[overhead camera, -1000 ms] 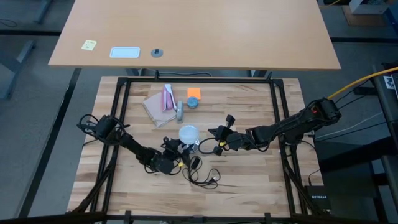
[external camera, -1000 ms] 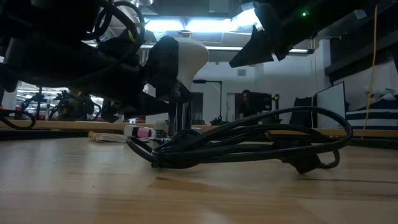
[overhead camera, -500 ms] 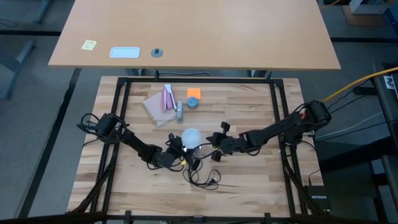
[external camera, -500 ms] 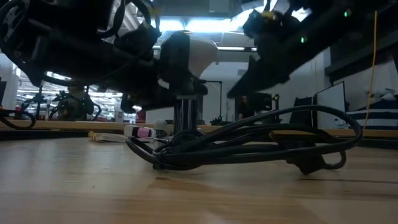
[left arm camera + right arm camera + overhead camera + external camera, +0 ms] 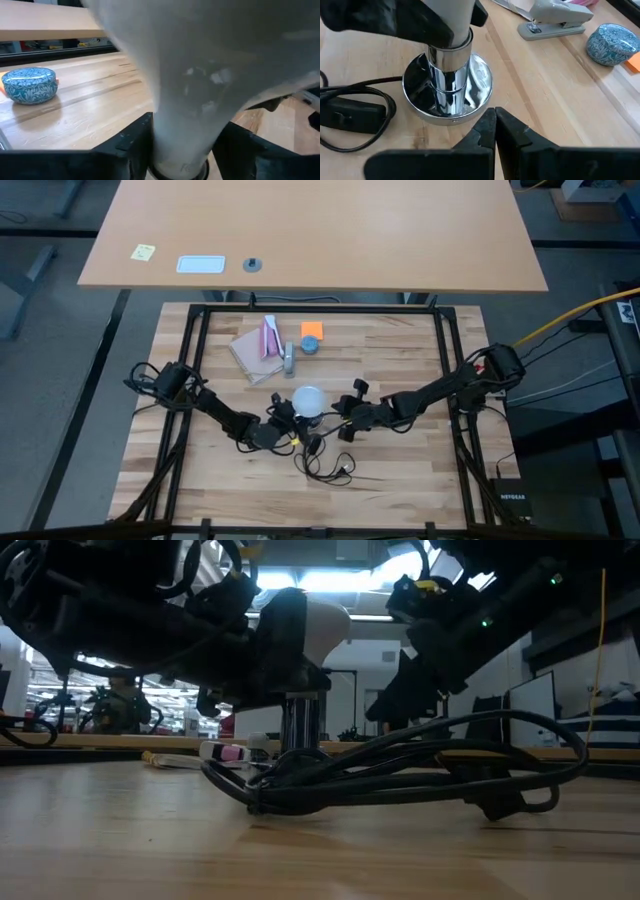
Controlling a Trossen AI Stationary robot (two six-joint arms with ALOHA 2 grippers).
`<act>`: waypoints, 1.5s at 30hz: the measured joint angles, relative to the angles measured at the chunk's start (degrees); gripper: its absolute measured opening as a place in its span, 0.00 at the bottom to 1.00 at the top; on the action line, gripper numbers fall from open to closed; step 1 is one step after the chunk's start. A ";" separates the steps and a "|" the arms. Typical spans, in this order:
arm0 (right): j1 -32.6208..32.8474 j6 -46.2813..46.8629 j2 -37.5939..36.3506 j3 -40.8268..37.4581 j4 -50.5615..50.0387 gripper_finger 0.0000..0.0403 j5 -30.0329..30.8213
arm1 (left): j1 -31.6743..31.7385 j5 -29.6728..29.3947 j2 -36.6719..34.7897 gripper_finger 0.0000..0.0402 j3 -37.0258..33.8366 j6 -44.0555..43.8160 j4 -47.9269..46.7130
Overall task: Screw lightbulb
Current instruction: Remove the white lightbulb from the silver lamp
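so the frosted white globe lightbulb (image 5: 307, 400) sits just below the centre of the high view, on the pale wooden slat table (image 5: 400, 350). it's standing upright: long axis vertical, round globe end pointing up, pale grey neck and screw end pointing straight down into the shiny chrome round socket base (image 5: 448, 92). in the low view you can see the white dome (image 5: 318, 625) at upper centre with the chrome stem directly under it, no visible lean.

left gripper (image 5: 283, 423) comes in from the left of the high view and its dark fingers (image 5: 131, 145) are closing on either side of the bulb's neck, just above the socket. in the left wrist view the bulb (image 5: 200, 75) fills most of the frame.

right gripper (image 5: 347, 412) reaches in from the right, jaws pressed fully together with nothing between them, tips held above the chrome base, off to its side.

a black power cord (image 5: 325, 462) is coiled on the table below the socket in the high view. further up the frame there's a small blue patterned round tin (image 5: 310, 345), a grey stapler (image 5: 288, 358), an orange sticky-note pad (image 5: 312, 330) and a tan notebook with a pink item on it (image 5: 257, 350), all well apart from the bulb.
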 joint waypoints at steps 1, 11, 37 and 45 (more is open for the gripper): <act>-0.04 0.00 0.14 0.00 -0.04 0.02 -0.03 | -0.10 0.00 0.00 0.42 0.00 0.00 -0.04; -2.03 -0.02 4.86 0.00 7.48 0.02 -3.67 | -0.23 1.00 0.02 0.36 -0.03 2.92 2.98; -9.30 -1.62 6.55 0.00 8.91 0.02 -15.48 | 2.63 10.65 0.04 0.36 -0.01 6.33 8.87; -9.30 -1.53 6.55 0.00 8.81 0.02 -20.12 | 3.54 10.93 0.04 0.36 0.04 7.07 8.77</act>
